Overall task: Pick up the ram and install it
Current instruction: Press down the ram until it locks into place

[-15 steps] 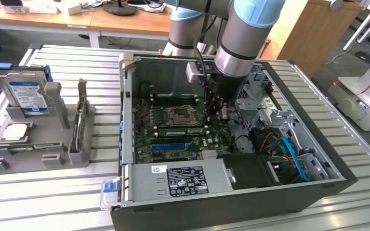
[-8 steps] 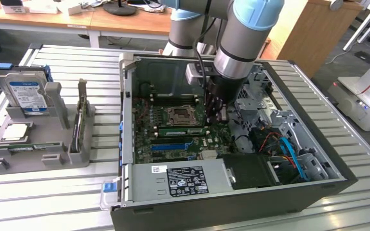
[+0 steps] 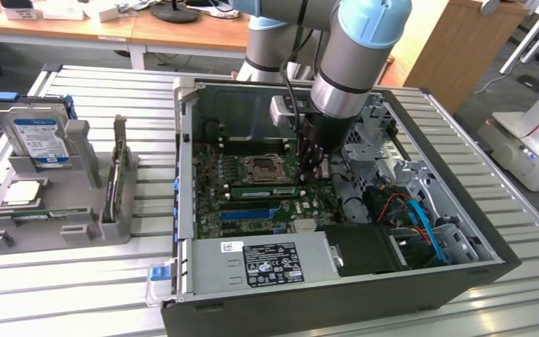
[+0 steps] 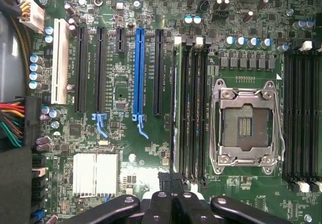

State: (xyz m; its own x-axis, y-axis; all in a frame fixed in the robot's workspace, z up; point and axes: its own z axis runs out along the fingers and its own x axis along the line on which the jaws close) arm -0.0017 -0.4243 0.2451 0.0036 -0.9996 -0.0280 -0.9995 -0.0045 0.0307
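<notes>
RAM stick (image 4: 175, 108): seated edge-up in motherboard slot; light, stiff, fragile; grip by long edges. Claw (image 4: 172, 204): clenched, empty, just above it.

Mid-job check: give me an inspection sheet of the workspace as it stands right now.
Surface: slatted metal table carrying an open black computer case.
Job's things: long green ram stick stands in a motherboard slot beside the empty silver processor socket.
Clutter: grey parts holder with a silver hard drive and a square silver chip.
Grippers: black claw shut, above one end of the ram; contact cannot be told.
Cables: coloured wire bundle; blue cables in the case.
Surroundings: wooden desks, white machine.
</notes>
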